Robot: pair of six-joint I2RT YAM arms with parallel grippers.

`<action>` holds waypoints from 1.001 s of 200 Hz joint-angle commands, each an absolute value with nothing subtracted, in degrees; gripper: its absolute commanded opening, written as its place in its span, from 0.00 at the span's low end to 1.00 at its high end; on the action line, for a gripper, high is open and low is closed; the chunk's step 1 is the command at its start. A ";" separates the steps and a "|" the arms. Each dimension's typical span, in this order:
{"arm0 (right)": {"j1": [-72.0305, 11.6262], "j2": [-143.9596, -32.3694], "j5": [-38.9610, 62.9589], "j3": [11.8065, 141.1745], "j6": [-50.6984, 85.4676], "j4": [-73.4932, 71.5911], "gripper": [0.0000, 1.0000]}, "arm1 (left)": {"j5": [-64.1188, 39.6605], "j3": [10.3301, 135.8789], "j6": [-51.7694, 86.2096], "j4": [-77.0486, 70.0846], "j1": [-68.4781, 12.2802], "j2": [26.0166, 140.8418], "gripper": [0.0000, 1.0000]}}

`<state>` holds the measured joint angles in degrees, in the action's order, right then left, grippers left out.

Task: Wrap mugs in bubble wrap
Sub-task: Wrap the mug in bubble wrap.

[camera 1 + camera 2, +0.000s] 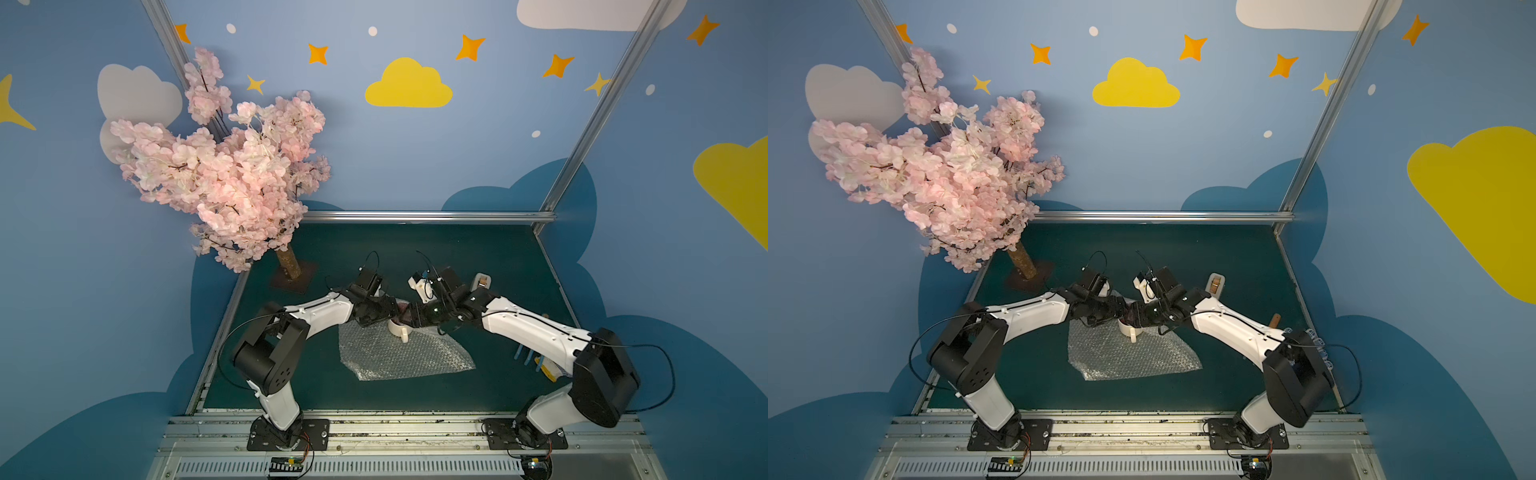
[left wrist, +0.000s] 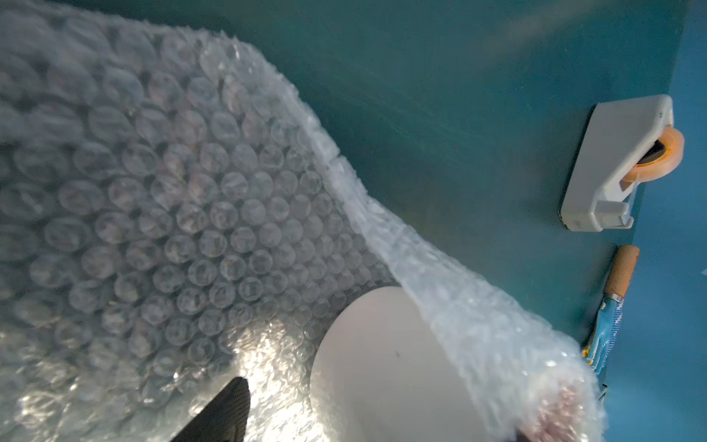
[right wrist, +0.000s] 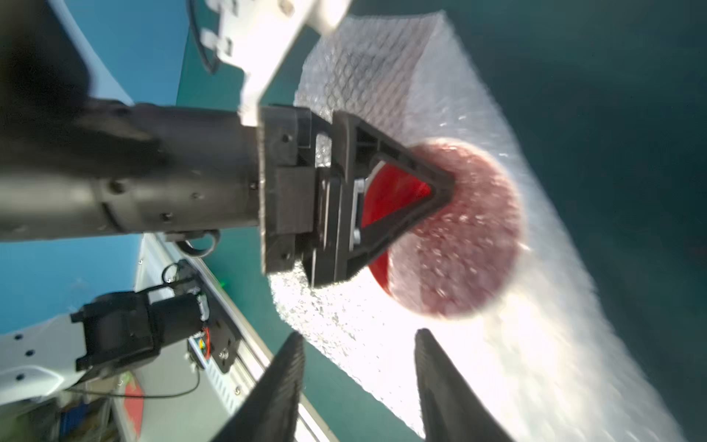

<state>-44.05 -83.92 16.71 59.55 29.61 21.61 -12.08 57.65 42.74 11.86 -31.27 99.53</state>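
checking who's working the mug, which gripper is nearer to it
Left. The left gripper has a finger at the mug's red mouth, pressing on the bubble wrap over it. The right gripper sits just back from that mouth, fingers apart.

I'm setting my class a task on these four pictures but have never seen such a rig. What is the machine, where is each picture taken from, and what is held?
Two robot arms stand at a green table; each ends in a two-fingered gripper. Two pictures look down from overhead; two come from cameras on the wrists. On the table: bubble wrap, a cream mug with a red inside resting on it, a tape dispenser and a fake blossom tree. The wrap is folded over the mug's mouth. The left gripper has its jaws wide about the mug; whether they squeeze it I cannot tell. The right gripper is open, holding nothing.
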 commanded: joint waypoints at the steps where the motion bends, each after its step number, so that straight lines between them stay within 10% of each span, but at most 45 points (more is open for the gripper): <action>1: -43.95 -78.29 6.54 54.78 30.06 26.64 0.55 | -12.52 58.10 42.58 11.65 -31.40 100.48 0.83; 200: -38.64 -43.62 2.69 25.84 40.96 35.79 0.67 | -12.69 61.02 42.26 13.53 -31.82 103.27 0.83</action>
<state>-36.03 -43.86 4.56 25.26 39.22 31.31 -12.43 60.12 42.68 12.49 -31.66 102.37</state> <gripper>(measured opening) 0.654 0.832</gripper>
